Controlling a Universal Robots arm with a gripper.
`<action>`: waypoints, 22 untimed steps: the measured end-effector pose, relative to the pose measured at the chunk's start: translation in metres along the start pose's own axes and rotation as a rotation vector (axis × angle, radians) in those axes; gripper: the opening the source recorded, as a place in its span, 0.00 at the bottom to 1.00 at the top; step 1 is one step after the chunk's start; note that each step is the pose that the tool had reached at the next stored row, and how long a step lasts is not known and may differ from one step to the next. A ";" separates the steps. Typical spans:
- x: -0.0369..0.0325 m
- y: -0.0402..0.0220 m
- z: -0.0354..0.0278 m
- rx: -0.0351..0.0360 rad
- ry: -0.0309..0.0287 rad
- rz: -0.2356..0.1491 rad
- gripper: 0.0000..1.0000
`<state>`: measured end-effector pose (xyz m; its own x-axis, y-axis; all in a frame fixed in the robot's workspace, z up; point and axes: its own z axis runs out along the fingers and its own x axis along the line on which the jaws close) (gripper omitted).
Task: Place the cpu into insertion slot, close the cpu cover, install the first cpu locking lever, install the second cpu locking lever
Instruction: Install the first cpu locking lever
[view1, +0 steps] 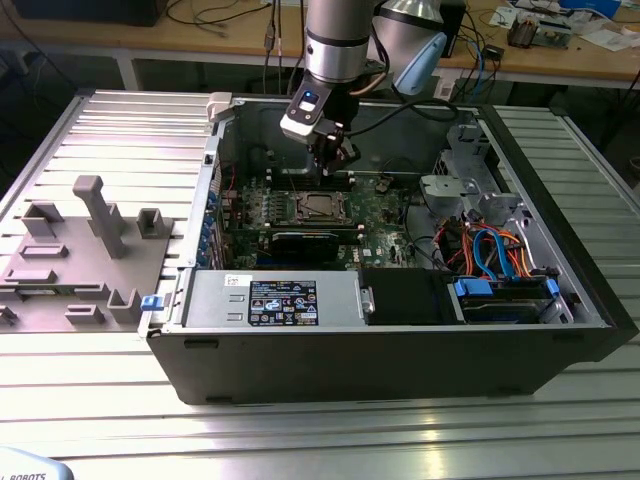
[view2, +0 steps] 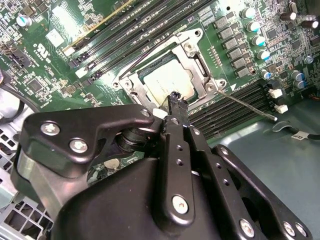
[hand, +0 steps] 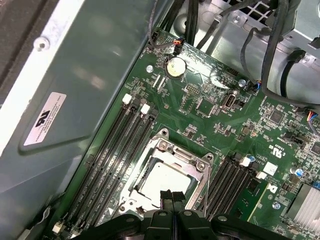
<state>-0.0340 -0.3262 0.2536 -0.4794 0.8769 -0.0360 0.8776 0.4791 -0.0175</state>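
The cpu (view2: 167, 82) (hand: 165, 181), a dull silver square, lies in the insertion slot (view1: 318, 207) on the green motherboard. The silvery cpu cover (view2: 199, 59) (hand: 194, 161) lies flat around it, framing its top. A thin wire locking lever (view2: 247, 105) sticks out sideways from one corner of the socket, over the memory slots. My gripper (view1: 332, 158) (view2: 176, 98) (hand: 171, 195) hangs just above the socket's edge, shut with nothing between its black fingertips, which partly hide the near rim of the cpu.
Long memory slots (hand: 117, 150) run on both sides of the socket. The open case's wall (hand: 95, 75) rises close by. A black card (view1: 305, 243), a power supply (view1: 283, 300) and a drive cage with cables (view1: 500, 255) fill the case. Grey fixtures (view1: 95, 215) stand on the table.
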 end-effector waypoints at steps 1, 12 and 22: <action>0.0000 0.0000 0.0000 0.0000 0.0000 -0.001 0.11; 0.0000 0.0000 0.0000 -0.0007 -0.0004 -0.021 0.11; 0.0000 0.0000 0.0000 -0.0013 -0.0007 -0.038 0.11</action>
<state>-0.0340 -0.3262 0.2536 -0.5121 0.8582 -0.0361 0.8589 0.5118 -0.0175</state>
